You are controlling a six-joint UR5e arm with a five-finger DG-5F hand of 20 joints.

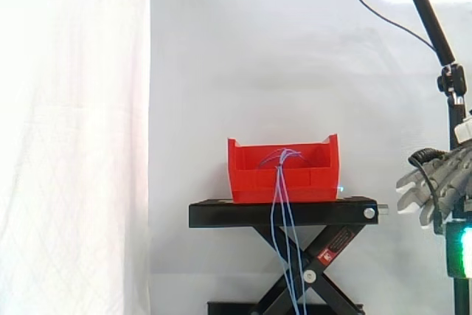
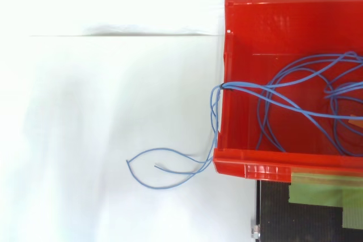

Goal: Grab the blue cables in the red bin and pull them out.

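Several blue cables overhang the red bin, well apart from the fingers.

No writing can be read.
One small red sticker with white marks sits on a crossed leg of the black stand, right of centre; its print is too small to make out.

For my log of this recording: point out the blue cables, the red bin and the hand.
blue cables [image 2: 216, 114]: top view, strands draped over bin wall.
red bin [image 1: 254, 182]: side view, near wall.
hand [image 1: 441, 179]: side view, fingers.
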